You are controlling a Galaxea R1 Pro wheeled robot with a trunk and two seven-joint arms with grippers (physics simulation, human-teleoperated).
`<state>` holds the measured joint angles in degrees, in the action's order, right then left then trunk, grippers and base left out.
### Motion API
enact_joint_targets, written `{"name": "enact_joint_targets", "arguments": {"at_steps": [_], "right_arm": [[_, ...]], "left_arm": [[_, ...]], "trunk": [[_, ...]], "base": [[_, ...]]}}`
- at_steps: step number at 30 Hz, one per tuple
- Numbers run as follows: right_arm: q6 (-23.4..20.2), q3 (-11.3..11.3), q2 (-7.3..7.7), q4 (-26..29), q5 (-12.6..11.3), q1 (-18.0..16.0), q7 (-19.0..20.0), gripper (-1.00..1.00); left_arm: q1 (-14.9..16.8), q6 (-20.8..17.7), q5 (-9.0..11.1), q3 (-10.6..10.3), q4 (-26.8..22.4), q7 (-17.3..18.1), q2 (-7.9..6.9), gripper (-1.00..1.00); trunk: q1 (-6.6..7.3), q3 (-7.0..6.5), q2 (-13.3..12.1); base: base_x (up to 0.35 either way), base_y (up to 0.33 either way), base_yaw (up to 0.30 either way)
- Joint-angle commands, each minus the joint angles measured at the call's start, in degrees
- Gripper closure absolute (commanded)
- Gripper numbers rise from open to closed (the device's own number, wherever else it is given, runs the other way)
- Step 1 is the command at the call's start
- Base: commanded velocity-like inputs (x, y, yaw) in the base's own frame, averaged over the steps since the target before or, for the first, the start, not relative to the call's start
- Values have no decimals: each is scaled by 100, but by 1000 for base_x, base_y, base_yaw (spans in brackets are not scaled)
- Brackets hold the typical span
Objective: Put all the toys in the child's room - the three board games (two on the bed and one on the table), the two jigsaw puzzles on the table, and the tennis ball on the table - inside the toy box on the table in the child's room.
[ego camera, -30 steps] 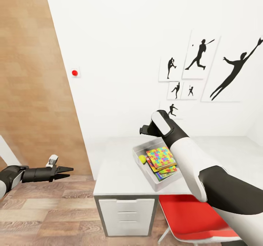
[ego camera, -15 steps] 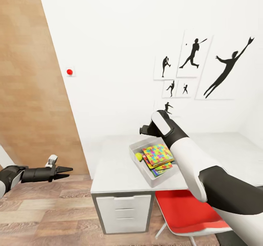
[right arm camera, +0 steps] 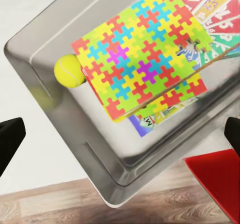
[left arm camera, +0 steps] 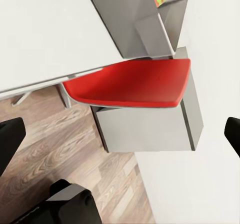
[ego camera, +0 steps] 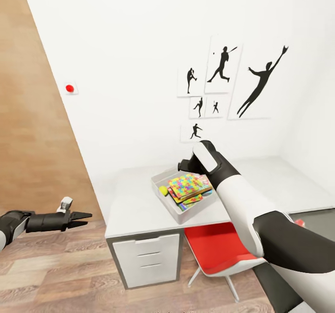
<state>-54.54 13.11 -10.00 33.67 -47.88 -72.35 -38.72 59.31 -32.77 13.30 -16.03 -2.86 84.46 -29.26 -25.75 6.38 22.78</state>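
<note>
Two grippers: both empty, neither touching anything.
Right gripper [ego camera: 185, 165]: hung above the toy box, fingers spread wide. In the right wrist view each black fingertip [right arm camera: 10, 139] sat at an opposite side of the picture with part of the box between them.
Left gripper [ego camera: 83, 218]: held low and out past the table's left end, over the wood floor [ego camera: 56, 276]. Its fingertips sat far apart in the left wrist view, so wide open too.
Toy box [ego camera: 160, 183]: light grey tray, lying at an angle near the front edge of the table, about over the drawers.
Jigsaw puzzles [right arm camera: 142, 54]: top of the pile in the box, one bright square clearly showing, another peeking out under it.
Board games [right arm camera: 215, 6]: under the puzzles; red-yellow cover with numbers sticking out at one corner, a blue-purple edge at another. Couldn't count them.
Tennis ball [right arm camera: 70, 70]: yellow-green, in the box, just beside the puzzle stack's edge.
Table [ego camera: 135, 210]: white top, white drawer fronts at its left end.
Red chair [ego camera: 218, 248]: tucked under the table's front edge, right of the drawers.
Wall [ego camera: 139, 48]: white, with black baseball-player silhouettes [ego camera: 260, 80] above the table.
</note>
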Motion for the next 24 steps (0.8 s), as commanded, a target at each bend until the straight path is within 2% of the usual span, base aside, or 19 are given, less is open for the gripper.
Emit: {"name": "enact_joint_targets", "arguments": {"at_steps": [1, 10, 24], "right_arm": [[-4, 17, 0, 1, -55, -7, -57, -100], [-3, 17, 0, -1, -55, -7, -57, -100], [-3, 8, 0, 16, -37, -7, -67, -100]], "left_arm": [[3, -56, 41, -49, -7, 24, -11, -100], [2, -35, 44, -49, -9, 48, -41, -100], [2, -28, 48, -49, -4, 105, -44, -100]], "trunk": [[-3, 20, 14], [-3, 81, 14], [-3, 176, 14]], "base": [[-21, 0, -199], [-70, 48, -200], [-196, 178, -200]]}}
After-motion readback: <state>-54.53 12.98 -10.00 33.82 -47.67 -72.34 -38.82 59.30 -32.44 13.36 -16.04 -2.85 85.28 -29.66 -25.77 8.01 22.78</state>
